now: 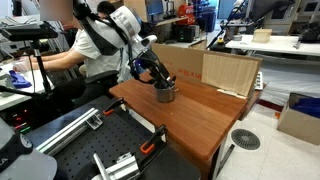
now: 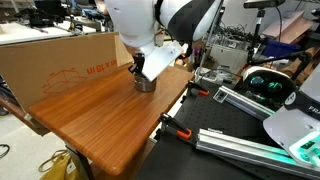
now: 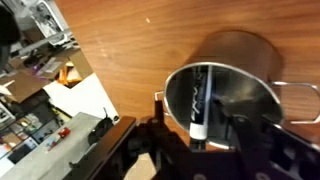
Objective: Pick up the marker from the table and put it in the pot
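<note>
Your gripper [image 3: 197,152] hangs directly over the pot [image 3: 245,50] on the table [image 3: 120,40]. The marker [image 3: 200,100] sits just ahead of it, inside the pot. The jaws do not pinch it but stand spread. Probably only withdrawing remains.

Exterior view, raised, middle distance: looks over the black workbench [image 1: 90,140], near left, onto the bench [image 1: 190,110], with the cardboard box [image 1: 230,72] at the far side. Exterior view, raised, closer: looks along the bench [image 2: 90,115], workbench [image 2: 250,130] to the right, box [image 2: 60,55] far left. Both share bench top, box and pot [image 1: 165,93]. Wrist view: very near, looking steeply down into the pot [image 3: 225,95].
</note>
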Available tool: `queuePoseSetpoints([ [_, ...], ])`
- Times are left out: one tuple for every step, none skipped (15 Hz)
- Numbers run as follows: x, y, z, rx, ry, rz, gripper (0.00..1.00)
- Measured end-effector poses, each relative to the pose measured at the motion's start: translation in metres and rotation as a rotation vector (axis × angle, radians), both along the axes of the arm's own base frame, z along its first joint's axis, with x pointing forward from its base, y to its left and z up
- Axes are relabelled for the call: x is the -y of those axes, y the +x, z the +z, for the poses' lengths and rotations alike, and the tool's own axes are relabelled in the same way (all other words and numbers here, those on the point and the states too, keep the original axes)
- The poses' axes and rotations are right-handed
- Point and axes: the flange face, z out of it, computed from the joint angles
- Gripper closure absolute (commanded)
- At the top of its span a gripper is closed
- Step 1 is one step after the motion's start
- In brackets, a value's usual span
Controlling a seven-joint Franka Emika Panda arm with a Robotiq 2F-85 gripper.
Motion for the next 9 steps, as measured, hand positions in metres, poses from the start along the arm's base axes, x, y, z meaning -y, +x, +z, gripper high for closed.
queuePoseSetpoints([
  [0.0023, 0.0013, 0.0007, 0.001, -0.003, -0.005, 0.06],
  [0.0050, 0.0023, 0.0011, 0.001, -0.006, -0.011, 0.02],
  [0.0072, 0.0033, 0.0016, 0.002, -0.010, -0.015, 0.00],
  [0.0087, 0.0040, 0.0019, 0.002, -0.014, -0.019, 0.00],
  [0.0102, 0.0045, 0.0022, 0.002, -0.018, -0.022, 0.00],
  [0.0116, 0.0050, 0.0025, 0.002, -0.022, -0.025, 0.00],
  [0.0119, 0.0055, 0.0028, 0.002, -0.022, -0.026, 0.00],
  [0.0112, 0.0060, 0.0033, 0.004, -0.021, -0.024, 0.00],
  [0.0101, 0.0067, 0.0042, 0.006, -0.020, -0.023, 0.00],
])
